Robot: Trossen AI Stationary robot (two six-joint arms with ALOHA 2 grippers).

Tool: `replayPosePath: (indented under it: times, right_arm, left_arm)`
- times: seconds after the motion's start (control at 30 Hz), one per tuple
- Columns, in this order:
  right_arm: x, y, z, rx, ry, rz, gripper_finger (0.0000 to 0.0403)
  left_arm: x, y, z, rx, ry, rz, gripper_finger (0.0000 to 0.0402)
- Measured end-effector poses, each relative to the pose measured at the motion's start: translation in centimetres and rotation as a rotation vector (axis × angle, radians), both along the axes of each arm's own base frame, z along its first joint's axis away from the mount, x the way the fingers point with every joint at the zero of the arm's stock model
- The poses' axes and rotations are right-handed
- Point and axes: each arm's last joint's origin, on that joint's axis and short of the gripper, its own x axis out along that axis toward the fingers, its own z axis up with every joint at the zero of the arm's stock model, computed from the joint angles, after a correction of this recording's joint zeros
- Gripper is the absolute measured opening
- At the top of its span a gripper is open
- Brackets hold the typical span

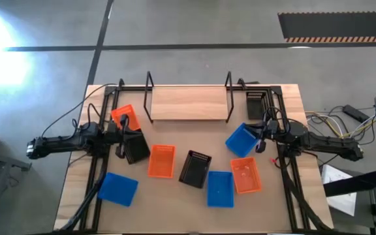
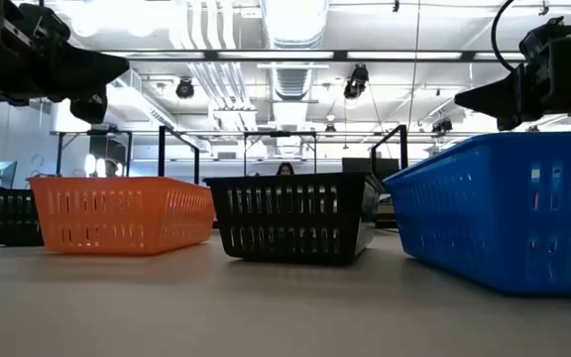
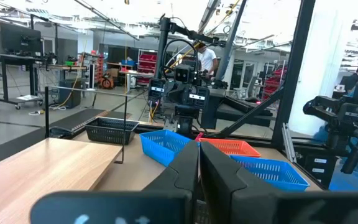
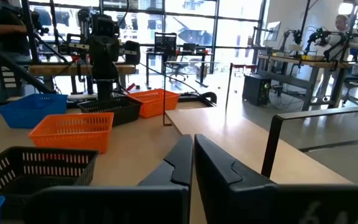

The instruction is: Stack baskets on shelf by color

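The shelf (image 1: 188,103), a light plank in a black wire frame, stands at the table's far middle. Several baskets rest bottom-down on the table. On the left are an orange one (image 1: 124,116), a black one (image 1: 136,146) and a blue one (image 1: 118,188). In the middle are an orange one (image 1: 162,160), a black one (image 1: 194,168) and a blue one (image 1: 220,188). On the right are an orange one (image 1: 245,175), a blue one (image 1: 242,139) and a black one (image 1: 256,104). My left gripper (image 3: 199,157) is shut and hovers above the left black basket. My right gripper (image 4: 193,155) is shut and hovers beside the right blue basket.
Black rails of the arm mounts run along the table's left and right sides (image 1: 100,163) (image 1: 292,176). Cables lie off the table's right edge (image 1: 335,121). Bare tabletop shows along the near edge (image 1: 168,209). People and workbenches show in the room beyond (image 4: 340,25).
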Motion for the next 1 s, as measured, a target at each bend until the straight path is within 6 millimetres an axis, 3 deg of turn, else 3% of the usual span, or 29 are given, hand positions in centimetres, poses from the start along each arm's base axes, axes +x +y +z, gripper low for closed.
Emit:
replayPosePath:
  times: [1.0]
  right_arm:
    - [0.00, 0.00, 0.02, -0.044, 0.009, -0.002, 0.0009]
  left_arm:
    - [0.00, 0.04, 0.01, -0.001, 0.000, 0.012, 0.0000]
